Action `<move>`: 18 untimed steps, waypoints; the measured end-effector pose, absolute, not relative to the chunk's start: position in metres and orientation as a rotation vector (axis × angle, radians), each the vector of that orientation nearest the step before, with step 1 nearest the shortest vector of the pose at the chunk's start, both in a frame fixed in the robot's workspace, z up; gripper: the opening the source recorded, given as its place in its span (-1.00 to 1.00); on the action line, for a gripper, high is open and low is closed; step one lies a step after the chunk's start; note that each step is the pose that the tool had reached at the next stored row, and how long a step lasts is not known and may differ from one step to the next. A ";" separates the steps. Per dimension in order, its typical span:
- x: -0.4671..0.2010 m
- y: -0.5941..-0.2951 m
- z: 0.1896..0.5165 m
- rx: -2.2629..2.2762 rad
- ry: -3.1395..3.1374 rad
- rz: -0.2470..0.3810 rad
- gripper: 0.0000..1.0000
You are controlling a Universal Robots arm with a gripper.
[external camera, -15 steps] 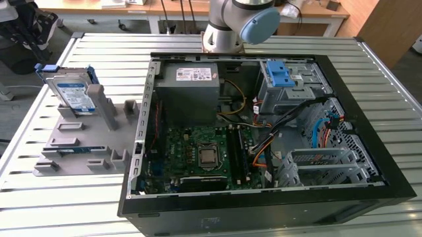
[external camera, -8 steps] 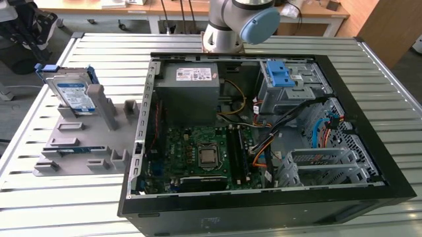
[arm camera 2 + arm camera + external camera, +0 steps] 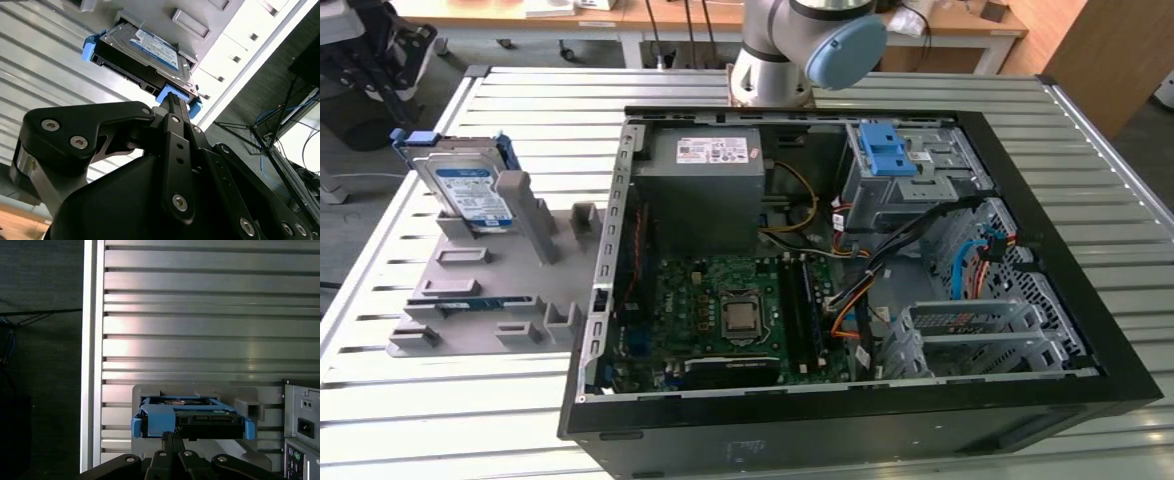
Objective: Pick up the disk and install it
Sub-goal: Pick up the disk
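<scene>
The disk [image 3: 467, 190], a silver-grey drive with a white-and-blue label in a blue carrier, stands on edge in a grey holder [image 3: 494, 290] at the exterior view's left. Both wrist views look along the gripper toward it: the disk [image 3: 150, 50] [image 3: 192, 417] lies just beyond the fingertips. My gripper [image 3: 172, 100] [image 3: 170, 436] is shut, its black fingers pressed together with nothing between them. The tips line up with the carrier's blue edge; whether they touch it I cannot tell. The arm's lower part [image 3: 801, 50] rises behind the case.
An open computer case [image 3: 854, 250] lies on the slatted metal table [image 3: 400, 420], with a motherboard, cables, a grey power supply [image 3: 707, 170] and a drive bay with blue latches [image 3: 887, 150]. The case's rear panel [image 3: 302, 425] is beside the holder.
</scene>
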State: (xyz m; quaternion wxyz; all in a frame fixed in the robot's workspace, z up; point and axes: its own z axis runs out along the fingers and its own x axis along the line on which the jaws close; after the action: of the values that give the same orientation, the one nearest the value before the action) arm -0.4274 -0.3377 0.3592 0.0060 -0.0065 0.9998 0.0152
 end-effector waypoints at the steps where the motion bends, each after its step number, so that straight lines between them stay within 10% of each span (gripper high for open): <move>1: -0.427 -0.338 0.359 -0.048 3.129 0.048 -0.79; 18: -0.428 -0.338 0.358 -0.496 3.095 0.050 -0.79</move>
State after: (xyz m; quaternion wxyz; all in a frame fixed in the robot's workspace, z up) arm -0.4276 -0.3377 0.3583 0.0036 -0.1582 0.9873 0.0160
